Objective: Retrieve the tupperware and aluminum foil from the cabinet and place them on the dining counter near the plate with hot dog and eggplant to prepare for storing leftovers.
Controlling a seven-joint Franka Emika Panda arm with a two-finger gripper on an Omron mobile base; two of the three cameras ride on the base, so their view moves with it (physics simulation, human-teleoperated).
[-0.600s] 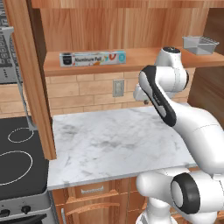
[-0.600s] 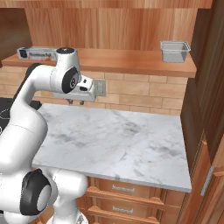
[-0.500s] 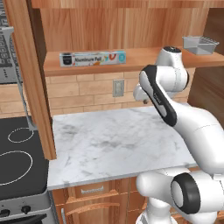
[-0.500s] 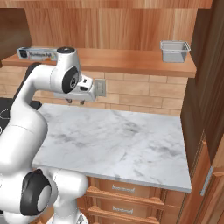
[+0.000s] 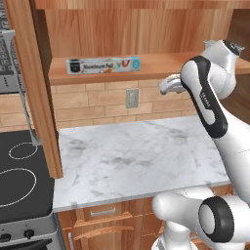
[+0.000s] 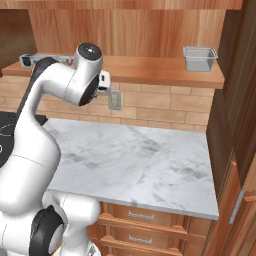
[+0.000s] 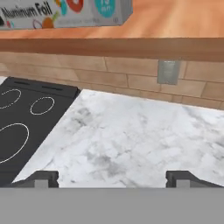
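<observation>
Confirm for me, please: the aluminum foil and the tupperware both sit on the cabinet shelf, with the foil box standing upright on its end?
Not quite: the aluminum foil lies flat on its long side, as the left base view shows. It does share the cabinet shelf with the tupperware.

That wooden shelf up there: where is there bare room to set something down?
The brown wood-grain shelf is bare between the long white foil carton at its left and the small clear greyish tub at its right. Below, the white-grey marble worktop lies bare beside the black stovetop.

Arm raised higher, tool [image 5: 166,87] nearer the cabinet [image 5: 146,66] shelf
</observation>
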